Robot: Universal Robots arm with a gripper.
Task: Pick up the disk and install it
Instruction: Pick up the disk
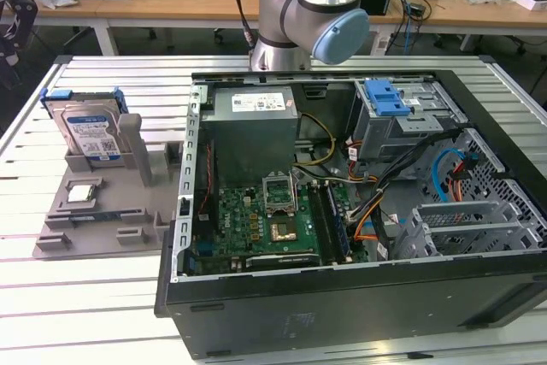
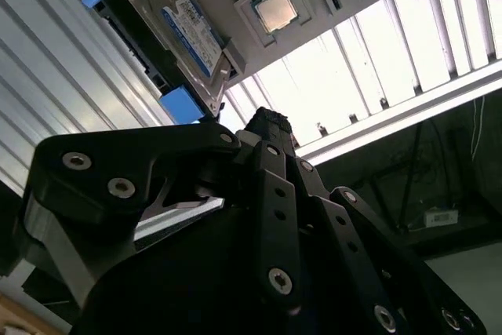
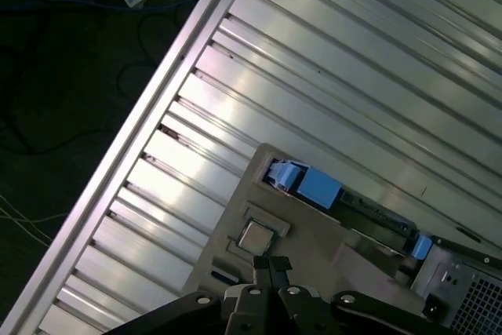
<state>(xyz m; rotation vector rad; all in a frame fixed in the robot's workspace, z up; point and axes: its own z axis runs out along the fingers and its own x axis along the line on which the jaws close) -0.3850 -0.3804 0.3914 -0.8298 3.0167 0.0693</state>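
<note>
The disk (image 1: 88, 132) stands on edge in the holder tray (image 1: 128, 232) behind the processor chip (image 1: 82, 193), with the computer case (image 1: 342, 314) beside the tray on the exterior view's right, all on the table (image 1: 77, 305).

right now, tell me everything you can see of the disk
The disk is a flat silver-metal rectangle with a blue-and-white label on its broad face and blue plastic rails along its edges. It stands on edge, leaning slightly, slotted into a grey holder on the slatted table, to the exterior view's left of the open computer case. As far as shows, the holder alone touches it, and it is not yet installed.
</note>
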